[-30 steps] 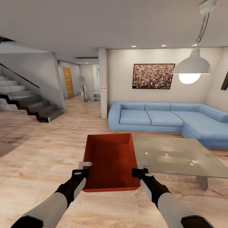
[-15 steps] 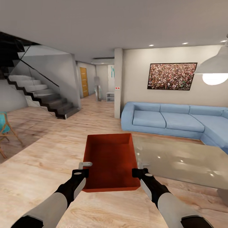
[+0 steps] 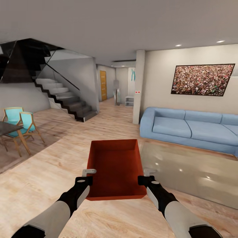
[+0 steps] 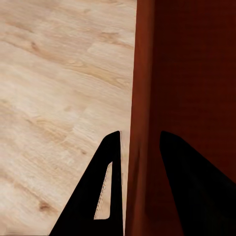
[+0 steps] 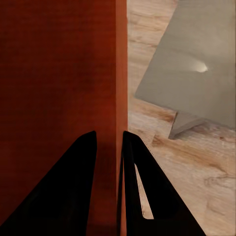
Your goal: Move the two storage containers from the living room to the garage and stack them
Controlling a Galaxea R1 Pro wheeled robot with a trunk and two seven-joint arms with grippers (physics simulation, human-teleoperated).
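Stairs (image 3: 62,99): off on the left, hallway beyond them.
Left end effector (image 3: 88,172): clamped on the left wall of the storage container (image 3: 114,168), one finger inside and one outside.
Container: carried low out front over the living room's wood floor (image 3: 43,178).
Right end effector (image 3: 145,172): pinching the right wall likewise.
Table (image 3: 191,172): glass, just right.
Tip: I'd keep both arms level and steer wide of that table.

The red-orange storage container (image 4: 189,73) takes up the side from twelve through five o'clock, its side wall running as a straight edge down the middle. The left gripper (image 4: 140,147) straddles that wall near six o'clock, one black finger (image 4: 105,196) outside and the other inside, clamped on it. Light wood plank floor (image 4: 59,88) spreads from seven to eleven o'clock.
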